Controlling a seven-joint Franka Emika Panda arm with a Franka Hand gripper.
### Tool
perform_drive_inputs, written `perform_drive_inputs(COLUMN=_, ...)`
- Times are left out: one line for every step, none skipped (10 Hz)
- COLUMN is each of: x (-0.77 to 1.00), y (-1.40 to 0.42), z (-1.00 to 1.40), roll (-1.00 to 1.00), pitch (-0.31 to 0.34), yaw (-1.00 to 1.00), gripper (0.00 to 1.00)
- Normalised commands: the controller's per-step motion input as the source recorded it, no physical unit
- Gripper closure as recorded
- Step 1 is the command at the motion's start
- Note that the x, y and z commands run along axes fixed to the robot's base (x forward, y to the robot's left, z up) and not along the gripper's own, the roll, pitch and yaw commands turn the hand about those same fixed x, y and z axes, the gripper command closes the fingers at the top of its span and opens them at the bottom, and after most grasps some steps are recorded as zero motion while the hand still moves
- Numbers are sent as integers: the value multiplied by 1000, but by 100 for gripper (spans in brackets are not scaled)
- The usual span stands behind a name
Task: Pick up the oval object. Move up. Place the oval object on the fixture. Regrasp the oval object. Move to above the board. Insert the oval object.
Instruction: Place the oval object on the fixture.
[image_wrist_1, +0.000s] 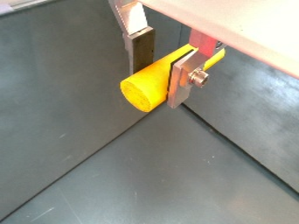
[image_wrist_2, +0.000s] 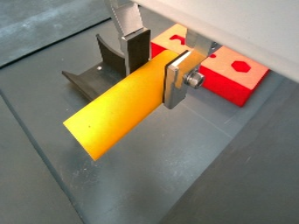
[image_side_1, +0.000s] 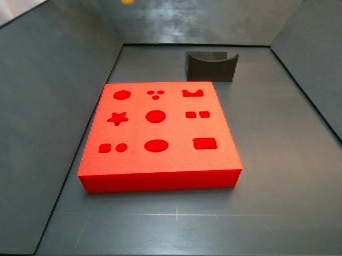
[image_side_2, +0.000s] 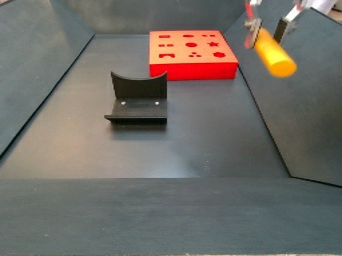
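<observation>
One yellow oval object, clamped between the two silver fingers of the closed jaws of the gripper, hangs above one fixture and one red board with nine cutouts.

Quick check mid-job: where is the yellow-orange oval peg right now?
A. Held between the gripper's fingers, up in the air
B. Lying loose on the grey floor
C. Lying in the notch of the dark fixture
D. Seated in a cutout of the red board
A: in a side view the yellow-orange oval peg hangs clamped in the gripper, clear of the dark fixture and the red board.
</observation>
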Motion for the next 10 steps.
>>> perform_drive_inputs(x=1000, y=-688, z=52, roll=-304, pitch=76, yaw=190, gripper=100)
perform_drive_inputs(x=1000, y=-607, z=49, roll=-265, pitch=96, yaw=118, gripper=100)
perform_drive_inputs(x=1000, y=-569, z=47, roll=-249, pitch=104, yaw=85, gripper=100)
perform_drive_inputs(x=1000, y=-503, z=40, roll=-183, pitch=127, yaw=41, gripper=100)
perform_drive_inputs(x=1000, y=-481, z=39, roll=-154, pitch=133, yaw=35, gripper=100)
perform_drive_inputs(x=1000, y=-430, z=35, roll=-112, pitch=138, yaw=29, gripper=100)
perform_drive_inputs(x=1000, y=-396, z=32, roll=-108, pitch=137, yaw=18, gripper=100)
perform_drive_inputs(x=1000, y=-351, z=27, roll=-101, pitch=132, yaw=12, gripper=100)
perform_drive_inputs(x=1000, y=-332, z=26, roll=-102, pitch=131, yaw=12, gripper=100)
perform_drive_inputs(x=1000, y=-294, z=25, roll=-97, pitch=137, yaw=13, gripper=100)
